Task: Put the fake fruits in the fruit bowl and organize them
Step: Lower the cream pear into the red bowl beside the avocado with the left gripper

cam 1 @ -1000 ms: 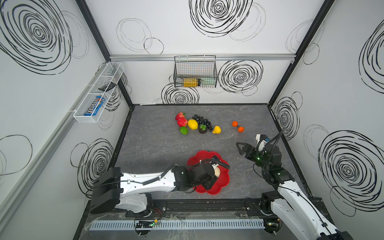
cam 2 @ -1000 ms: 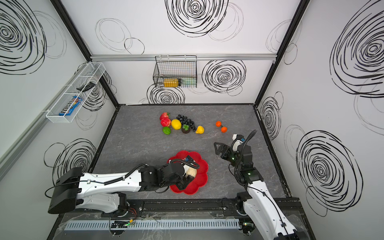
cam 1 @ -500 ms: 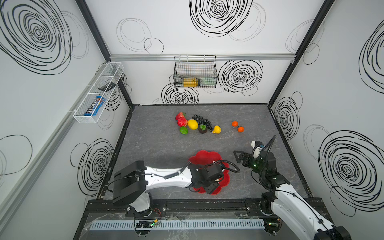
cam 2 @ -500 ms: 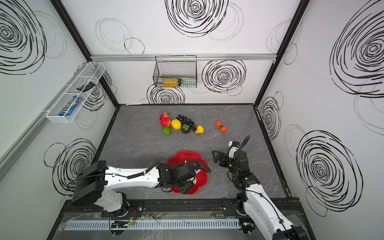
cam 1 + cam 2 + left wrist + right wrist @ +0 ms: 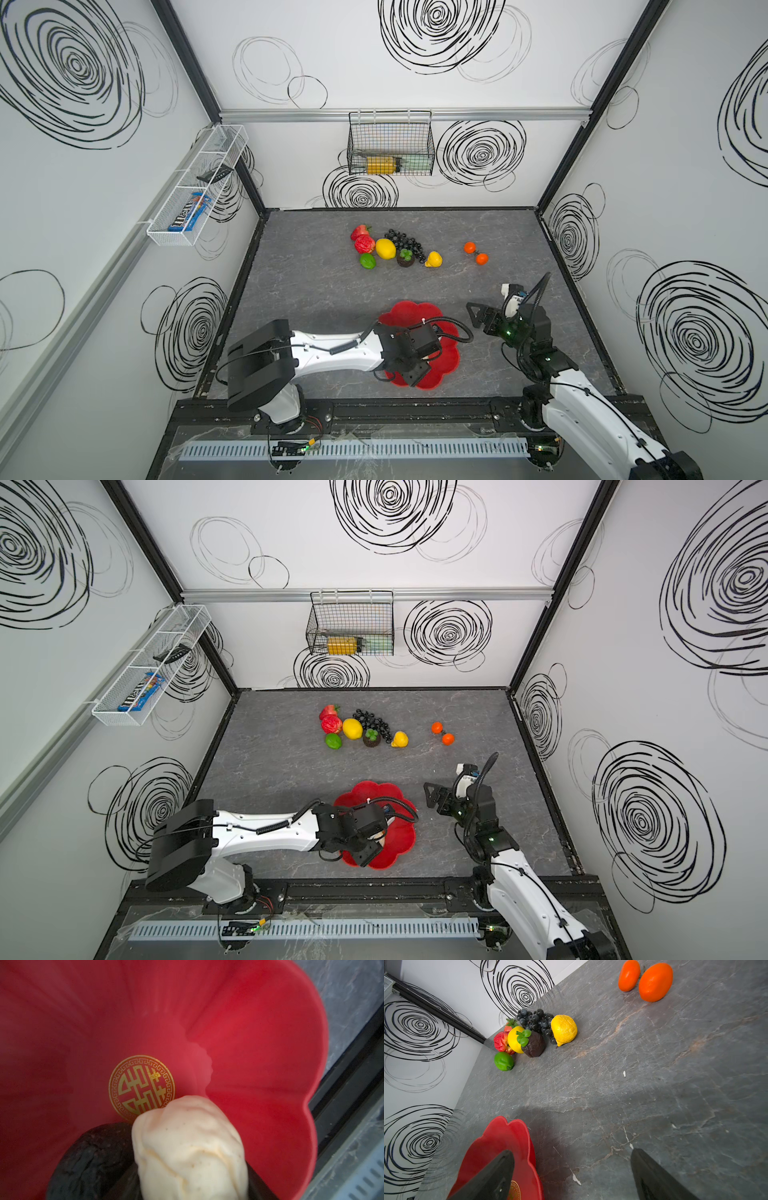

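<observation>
The red scalloped fruit bowl [image 5: 411,313] [image 5: 270,1043] sits near the table's front. My left gripper [image 5: 422,361] is down inside it, shut on the beige lumpy fruit [image 5: 187,1147] [image 5: 380,836]. A dark avocado [image 5: 89,1159] lies in the bowl against that fruit. My right gripper [image 5: 572,1152] [image 5: 478,318] hovers open and empty just right of the bowl [image 5: 500,1140]. At the back lie a strawberry [image 5: 360,231], red apple [image 5: 365,244], lemon [image 5: 385,248], lime [image 5: 367,261], black grapes [image 5: 405,241], mangosteen [image 5: 405,257], a second lemon [image 5: 433,259] and two oranges [image 5: 469,247].
A black wire basket [image 5: 390,143] holding a yellow container hangs on the back wall. A white mesh basket [image 5: 195,187] with a blue candy packet is fixed to the left wall. Bare grey tabletop [image 5: 324,291] lies between the bowl and the fruit group.
My left gripper has carried the beige fruit toward the front part of the bowl and lower into it. My right gripper has drawn back toward the front, closer to the bowl.
</observation>
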`<state>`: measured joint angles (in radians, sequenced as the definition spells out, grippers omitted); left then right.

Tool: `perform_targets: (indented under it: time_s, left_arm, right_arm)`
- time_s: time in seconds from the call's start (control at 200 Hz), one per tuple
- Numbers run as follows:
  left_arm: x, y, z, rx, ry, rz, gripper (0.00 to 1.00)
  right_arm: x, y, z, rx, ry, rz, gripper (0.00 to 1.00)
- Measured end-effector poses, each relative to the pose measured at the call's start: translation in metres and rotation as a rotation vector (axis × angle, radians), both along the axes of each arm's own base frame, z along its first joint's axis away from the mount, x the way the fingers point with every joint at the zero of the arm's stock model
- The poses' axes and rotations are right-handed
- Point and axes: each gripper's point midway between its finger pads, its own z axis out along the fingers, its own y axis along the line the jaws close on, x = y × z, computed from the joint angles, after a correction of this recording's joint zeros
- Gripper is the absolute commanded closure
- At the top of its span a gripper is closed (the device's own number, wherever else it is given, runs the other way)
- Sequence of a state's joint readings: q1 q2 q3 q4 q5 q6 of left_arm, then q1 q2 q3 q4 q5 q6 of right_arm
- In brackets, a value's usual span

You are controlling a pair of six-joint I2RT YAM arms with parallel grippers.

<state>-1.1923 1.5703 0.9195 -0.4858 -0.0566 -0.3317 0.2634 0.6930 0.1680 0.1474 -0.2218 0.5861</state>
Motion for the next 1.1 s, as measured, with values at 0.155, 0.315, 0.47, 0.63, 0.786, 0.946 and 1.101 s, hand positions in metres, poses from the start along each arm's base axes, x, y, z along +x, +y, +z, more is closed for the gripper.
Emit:
perform_targets:
  time_s: [0.155, 0.315, 0.47, 0.63, 0.786, 0.946, 1.101]
  left_arm:
    - [-0.002, 0.011, -0.003, 0.017, 0.003, 0.007, 0.33]
    - [-0.002, 0.013, 0.001, 0.007, -0.004, 0.010, 0.28]
    - [-0.001, 0.013, 0.004, -0.002, -0.011, 0.011, 0.24]
    - [-0.001, 0.013, 0.005, -0.005, -0.013, 0.011, 0.26]
    - [-0.001, 0.013, 0.009, -0.015, -0.017, 0.011, 0.26]
    - [-0.002, 0.015, 0.020, -0.037, -0.026, 0.011, 0.25]
    - [-0.001, 0.015, 0.037, -0.082, -0.044, 0.015, 0.24]
  right_arm:
    - [0.000, 0.000, 0.000, -0.001, 0.000, 0.000, 0.08]
    - [0.000, 0.000, 0.000, -0.001, 0.000, 0.000, 0.08]
    - [0.000, 0.000, 0.000, -0.001, 0.000, 0.000, 0.08]
    - [0.000, 0.000, -0.001, -0.001, 0.003, 0.000, 0.08]
    - [0.000, 0.000, -0.002, -0.003, 0.008, 0.001, 0.08]
    - [0.000, 0.000, -0.004, -0.004, 0.012, 0.001, 0.08]
    - [0.000, 0.000, -0.003, -0.003, 0.009, 0.000, 0.08]
